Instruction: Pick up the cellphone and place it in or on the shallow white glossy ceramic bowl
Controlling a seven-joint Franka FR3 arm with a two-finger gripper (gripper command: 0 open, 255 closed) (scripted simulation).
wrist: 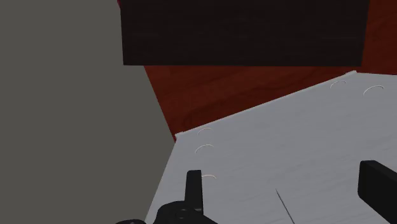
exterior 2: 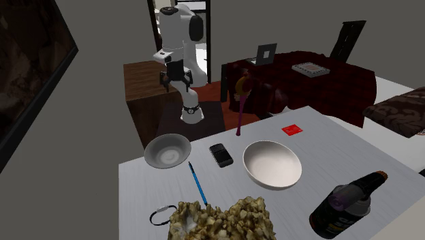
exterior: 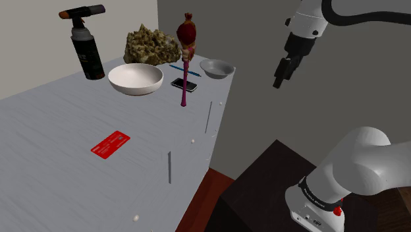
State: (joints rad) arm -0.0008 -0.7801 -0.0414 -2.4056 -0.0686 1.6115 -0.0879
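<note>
On the pale grey table top (exterior: 53, 132), starting from the shoulder view's left, a flat red card (exterior: 110, 144) lies alone near the front. Farther back stands a black bottle with an orange and black torch head (exterior: 85, 46). Next comes the shallow white glossy bowl (exterior: 136, 78), and behind it a lumpy tan rock-like mass (exterior: 151, 45). Just to the right of this bowl lies the cellphone (exterior: 184, 84). It is black, thin and rectangular, and it lies flat on the table. A blue pen (exterior: 184, 70) lies just behind it, and a small grey bowl (exterior: 217, 68) is near on the right. A tall magenta stick with a dark red top (exterior: 186, 56) stands upright just beside the cellphone, on the side nearer the arm's stand. The black gripper (exterior: 283, 76) hangs in the air past the table's right edge, well apart from the cellphone. Its fingers stand wide apart and hold nothing.
</note>
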